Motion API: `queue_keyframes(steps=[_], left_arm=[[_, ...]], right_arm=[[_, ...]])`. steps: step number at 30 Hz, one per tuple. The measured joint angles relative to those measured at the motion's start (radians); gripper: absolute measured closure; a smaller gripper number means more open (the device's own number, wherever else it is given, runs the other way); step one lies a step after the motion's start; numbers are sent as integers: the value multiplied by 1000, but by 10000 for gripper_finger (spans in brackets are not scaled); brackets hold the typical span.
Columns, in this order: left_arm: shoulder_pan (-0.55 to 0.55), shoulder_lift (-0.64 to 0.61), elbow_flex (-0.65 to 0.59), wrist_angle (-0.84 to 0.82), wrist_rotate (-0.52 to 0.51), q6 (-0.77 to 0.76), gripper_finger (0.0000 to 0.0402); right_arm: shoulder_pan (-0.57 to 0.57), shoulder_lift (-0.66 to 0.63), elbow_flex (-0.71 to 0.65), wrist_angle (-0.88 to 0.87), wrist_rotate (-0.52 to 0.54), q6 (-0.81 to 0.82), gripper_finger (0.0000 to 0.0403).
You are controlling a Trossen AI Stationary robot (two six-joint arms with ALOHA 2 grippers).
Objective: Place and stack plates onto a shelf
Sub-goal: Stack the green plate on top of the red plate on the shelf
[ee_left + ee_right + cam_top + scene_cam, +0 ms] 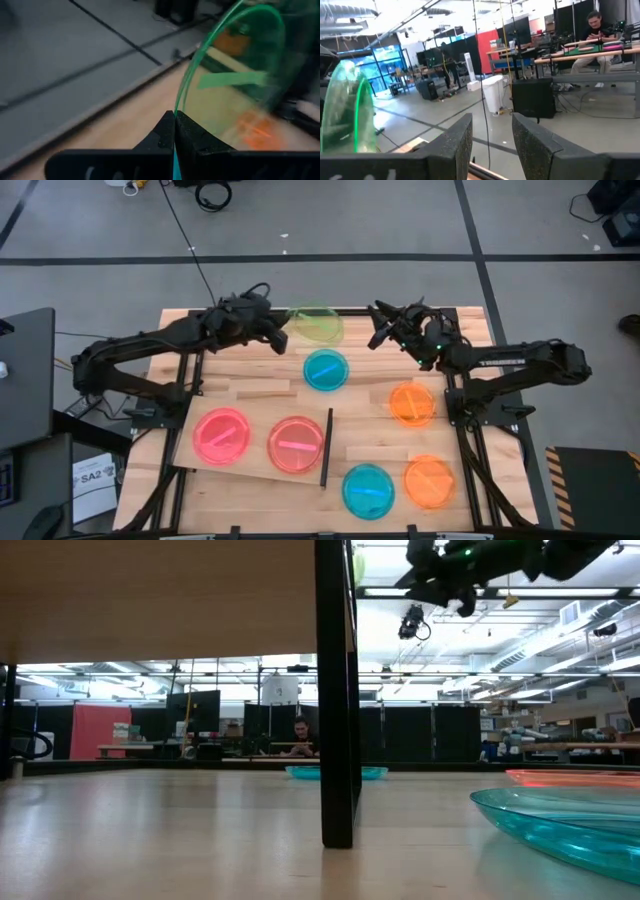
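Seen from above, at left centre: left gripper [281,337] raised near the table's far edge, pinching the rim of a round translucent green plastic plate [316,324] at upper centre. Confirmed only by the left wrist view: dark fingers [186,131] pressed together on the thin green rim, plate [240,75] tilted up on edge.

Lower left of the overhead frame: flat pale plywood shelf [255,472] carrying two pink round translucent plates [222,436], side by side and not stacked, second pink one [296,444] just beside the thin black upright strip [326,447]. In the low view, that strip [337,690] standing as a dark post at centre, the pink pair hidden.

Centre of the overhead frame: a blue plate [326,369] flat on the plank tabletop [250,385]; another blue plate [368,491] at lower centre, just right of the strip, looming at lower right in the low view [560,820].

Right side: two orange plates, one mid-right [411,404], one lower right [430,481]. Right gripper [382,326] at upper right of centre, empty, near the green plate but apart from it; spread fingers clear only in the right wrist view [490,137], with the green plate [347,110] at that frame's left edge and a seated person [596,35] at a desk at upper right.
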Motion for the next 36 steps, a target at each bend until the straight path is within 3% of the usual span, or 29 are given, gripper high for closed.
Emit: queue_keyframes(steps=[10,19,23,29,36], left_arm=[[-2,-193,0,-267,351,-192,395],[-10,-308,0,-637,723,-337,395],[-25,-318,0,-828,783,-339,395],[-55,-318,-1,-1095,787,-339,395],[-111,-316,-1,-1155,768,-376,395]], right_arm=[[1,-105,0,-224,0,9,258],[3,-94,0,-265,-1,11,258],[3,-85,0,-266,-4,11,258],[3,-85,0,-267,-52,11,258],[3,-85,0,-268,-59,11,258]])
